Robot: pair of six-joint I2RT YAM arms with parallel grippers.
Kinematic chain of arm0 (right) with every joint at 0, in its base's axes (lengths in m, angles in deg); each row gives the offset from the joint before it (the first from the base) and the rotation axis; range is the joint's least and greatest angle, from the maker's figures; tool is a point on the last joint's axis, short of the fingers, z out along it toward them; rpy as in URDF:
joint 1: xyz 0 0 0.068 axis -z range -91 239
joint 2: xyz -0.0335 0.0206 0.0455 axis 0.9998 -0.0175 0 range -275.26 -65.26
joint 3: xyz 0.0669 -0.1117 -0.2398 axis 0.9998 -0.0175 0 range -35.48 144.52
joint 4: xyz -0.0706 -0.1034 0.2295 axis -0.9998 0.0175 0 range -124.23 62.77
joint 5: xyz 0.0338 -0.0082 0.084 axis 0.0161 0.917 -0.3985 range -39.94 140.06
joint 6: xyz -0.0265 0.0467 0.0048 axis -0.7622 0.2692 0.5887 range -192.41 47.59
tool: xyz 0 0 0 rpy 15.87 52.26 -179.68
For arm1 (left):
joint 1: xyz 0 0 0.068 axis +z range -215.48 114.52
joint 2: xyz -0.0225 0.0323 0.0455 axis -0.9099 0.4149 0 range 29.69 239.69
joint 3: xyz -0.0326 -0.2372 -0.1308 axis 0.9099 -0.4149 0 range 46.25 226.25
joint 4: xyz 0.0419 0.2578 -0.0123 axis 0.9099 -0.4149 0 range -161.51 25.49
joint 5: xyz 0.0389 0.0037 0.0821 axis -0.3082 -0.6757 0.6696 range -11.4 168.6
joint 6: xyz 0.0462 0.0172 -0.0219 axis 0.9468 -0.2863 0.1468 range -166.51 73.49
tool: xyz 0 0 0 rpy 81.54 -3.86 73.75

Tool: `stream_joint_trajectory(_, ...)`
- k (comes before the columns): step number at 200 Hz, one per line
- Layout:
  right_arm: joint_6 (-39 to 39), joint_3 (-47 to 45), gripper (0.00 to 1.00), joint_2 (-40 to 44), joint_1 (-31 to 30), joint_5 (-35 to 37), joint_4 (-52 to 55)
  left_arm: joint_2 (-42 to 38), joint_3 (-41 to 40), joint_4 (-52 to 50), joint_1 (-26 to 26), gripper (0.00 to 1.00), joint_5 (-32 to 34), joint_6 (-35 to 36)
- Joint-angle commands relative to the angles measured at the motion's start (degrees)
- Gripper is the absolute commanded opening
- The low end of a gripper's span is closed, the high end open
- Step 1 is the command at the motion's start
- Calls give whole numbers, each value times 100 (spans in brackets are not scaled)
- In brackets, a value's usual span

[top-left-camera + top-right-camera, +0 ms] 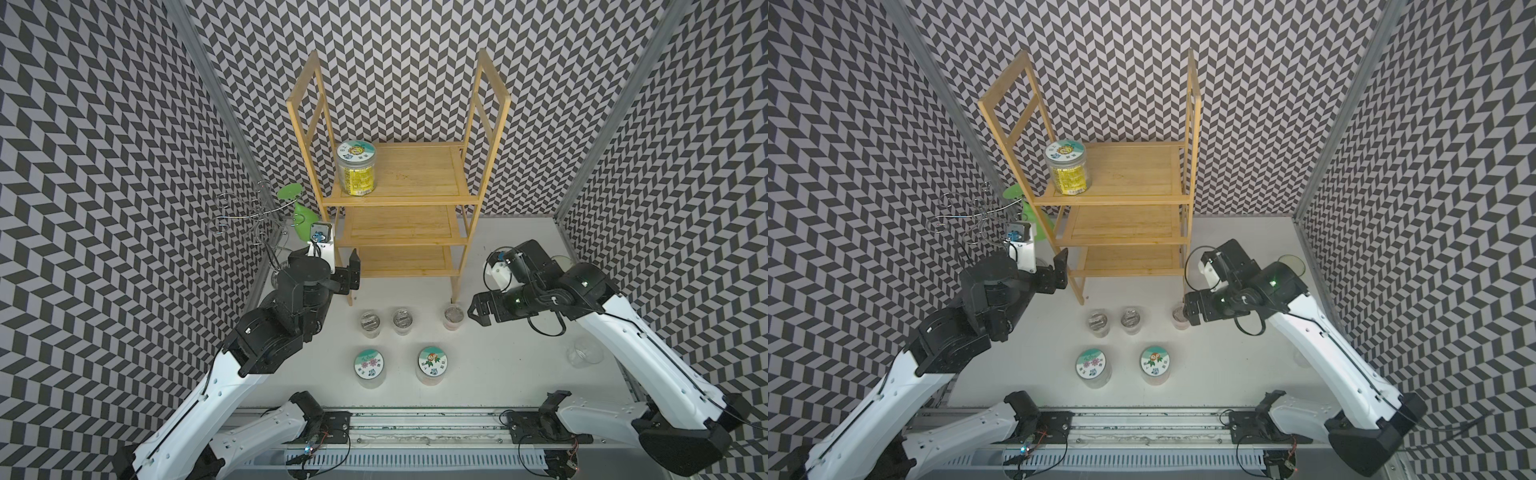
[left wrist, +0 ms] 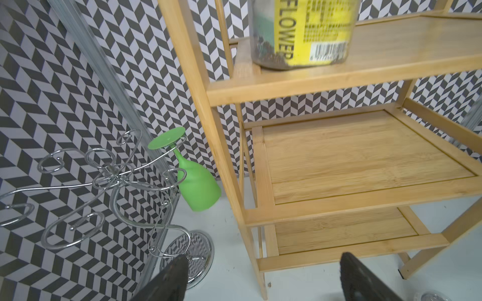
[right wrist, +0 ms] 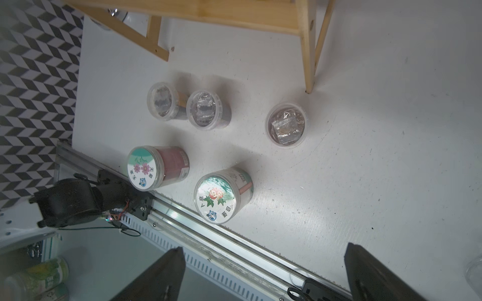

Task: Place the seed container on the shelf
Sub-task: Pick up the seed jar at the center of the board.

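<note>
The seed container [image 1: 355, 170] [image 1: 1068, 168], a clear jar with a yellow label and a printed lid, stands upright at the left front corner of the top tier of the bamboo shelf [image 1: 415, 174] [image 1: 1129, 174]. The left wrist view shows the jar's lower part [image 2: 302, 34] resting on that tier [image 2: 391, 47]. My left gripper [image 1: 353, 274] [image 1: 1061, 270] [image 2: 263, 258] hangs open and empty beside the shelf's front left leg, at about the height of the top tier. My right gripper [image 1: 476, 311] [image 1: 1190, 309] [image 3: 264, 249] is open, empty, just right of a small tub.
Three small clear tubs [image 1: 369, 322] [image 1: 402, 320] [image 1: 454, 316] and two printed-lid jars [image 1: 370, 365] [image 1: 433, 363] stand on the white table before the shelf. A silver wire stand [image 1: 245, 216] holding a green goblet [image 1: 303, 220] is left of the shelf. A clear cup [image 1: 586, 353] sits right.
</note>
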Motion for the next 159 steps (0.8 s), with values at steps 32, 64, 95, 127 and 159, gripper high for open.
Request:
stream_joint_trajectory(32, 670, -465, 100, 288, -1037, 615, -312, -273, -258, -688, -4, 90, 13, -1018)
stream_joint_trajectory(64, 1112, -689, 100, 233, -1917, 888, -437, -314, -304, -970, -4, 88, -114, -1392)
stream_joint_trajectory(95, 1420, -774, 100, 66, -2563, 1097, -515, -409, -390, -1175, 0, 87, -280, -1770)
stream_joint_trajectory(127, 1702, -880, 100, -71, -2993, 1181, -673, -349, -437, -1460, 9, 87, -404, -2056)
stream_joint_trajectory(159, 1854, -916, 100, -296, -3277, 1223, -799, -275, -498, -1688, 21, 89, -608, -2360)
